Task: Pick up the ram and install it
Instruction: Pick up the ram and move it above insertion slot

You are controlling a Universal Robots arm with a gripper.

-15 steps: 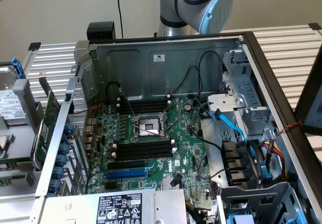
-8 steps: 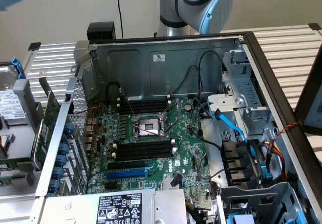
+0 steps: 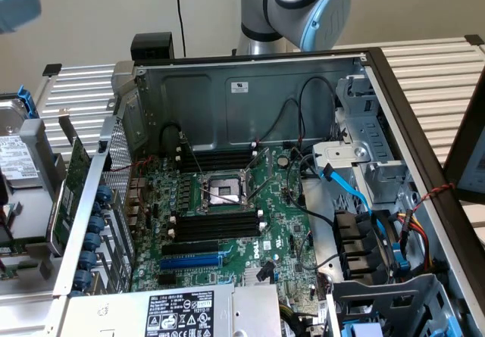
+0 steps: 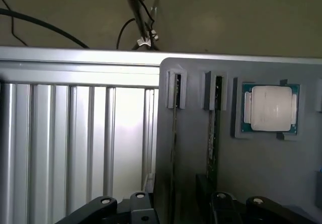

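Wrist view, nearest first: the black two-fingered gripper (image 4: 178, 211) hangs with its fingers (image 4: 138, 204) spread wide and nothing pinched between them. Running away from the gap between them is the ram (image 4: 174, 128), a long, thin green circuit-board stick standing on edge in a slot of the flat grey plastic holder (image 4: 261, 173). Its far end sits in a small grey clip. A second green stick (image 4: 214, 133) stands just beside it in a parallel slot, close to one finger. Further on, a square silver-capped processor (image 4: 271, 108) lies in its own recess of the holder, and the ribbed aluminium table (image 4: 75, 133) spreads beside the holder.

The ram looks light and stiff along its length, but thin and easily damaged at its chips and contact edge. The best hold is probably across its thickness, pads flat on both faces near mid-length, leaving the contact edge free. The close neighbour leaves little room for a finger.

Exterior view: inside the open grey steel computer case (image 3: 227, 87), black memory slots (image 3: 220, 225) lie at six o'clock of the square metal processor socket (image 3: 222, 191), with more at twelve o'clock. The silver-and-blue robot arm (image 3: 303, 4) stands at twelve o'clock of the case.
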